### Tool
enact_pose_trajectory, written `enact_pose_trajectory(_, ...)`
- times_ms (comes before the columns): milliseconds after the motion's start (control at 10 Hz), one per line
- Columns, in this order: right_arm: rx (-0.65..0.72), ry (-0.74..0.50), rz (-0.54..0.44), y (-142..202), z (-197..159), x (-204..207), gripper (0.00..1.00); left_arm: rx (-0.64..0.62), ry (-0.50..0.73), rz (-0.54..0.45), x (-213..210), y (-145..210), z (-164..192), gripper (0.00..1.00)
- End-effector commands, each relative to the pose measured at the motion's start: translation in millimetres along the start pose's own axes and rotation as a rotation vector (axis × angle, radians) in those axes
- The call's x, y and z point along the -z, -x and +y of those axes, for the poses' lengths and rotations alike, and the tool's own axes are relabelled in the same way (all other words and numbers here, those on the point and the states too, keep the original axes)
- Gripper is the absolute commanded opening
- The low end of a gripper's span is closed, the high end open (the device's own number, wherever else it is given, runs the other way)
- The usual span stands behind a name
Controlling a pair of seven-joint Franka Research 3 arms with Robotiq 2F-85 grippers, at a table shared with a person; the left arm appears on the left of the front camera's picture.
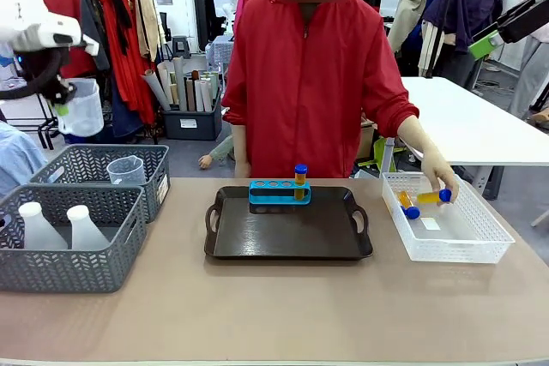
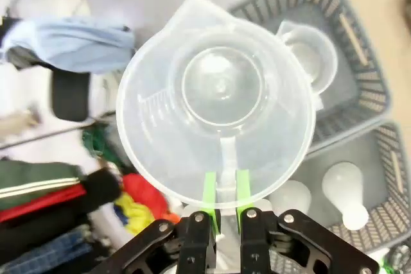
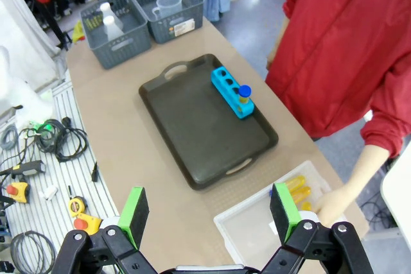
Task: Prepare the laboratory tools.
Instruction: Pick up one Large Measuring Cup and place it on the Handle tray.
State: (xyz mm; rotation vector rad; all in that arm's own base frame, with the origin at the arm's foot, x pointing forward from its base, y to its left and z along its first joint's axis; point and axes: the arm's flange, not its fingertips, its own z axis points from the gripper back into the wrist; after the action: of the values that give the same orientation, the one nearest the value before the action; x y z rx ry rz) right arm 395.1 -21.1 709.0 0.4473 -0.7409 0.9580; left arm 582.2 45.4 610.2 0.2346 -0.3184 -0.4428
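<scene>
Your left gripper (image 2: pixel 223 187) clenched on beaker (image 2: pixel 218 101) handle; beaker held high over grey baskets (image 1: pixel 77 255), well left of tray (image 1: pixel 287 233). Your right gripper (image 3: pixel 209 212) spread wide, empty, high to right of tray. One tube (image 1: pixel 300 176) stands in rack (image 1: pixel 270 193) at tray's far edge. Person's hand (image 1: pixel 436 179) holds another in white bin (image 1: pixel 446 242), just right of tray. Step looks like beaker transfer. Next move: carry it right, lower onto bare part of tray, release upright.

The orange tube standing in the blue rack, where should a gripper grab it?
The tube stands upright in the rack, its lower part sunk in a hole, so grip the capped top, coming straight down from above.
</scene>
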Motion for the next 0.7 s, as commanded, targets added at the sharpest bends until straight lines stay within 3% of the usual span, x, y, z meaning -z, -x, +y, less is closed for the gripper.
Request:
enact_pose_trajectory(0, -0.006, -0.006, -0.008, -1.3, 1.7, -0.7, 1.00, 0.104, -0.038, -0.048, -47.7, -7.1, -17.3, 0.00)
enact_pose_trajectory(300, -0.006, -0.006, -0.008, -1.3, 1.7, -0.7, 1.00, 0.222, -0.072, -0.121, -128.2, -18.0, -50.7, 0.00)
enact_pose_trajectory(600, -0.006, -0.006, -0.008, -1.3, 1.7, -0.7, 1.00, 0.288, -0.089, -0.142, -182.7, -20.8, -74.3, 0.00)
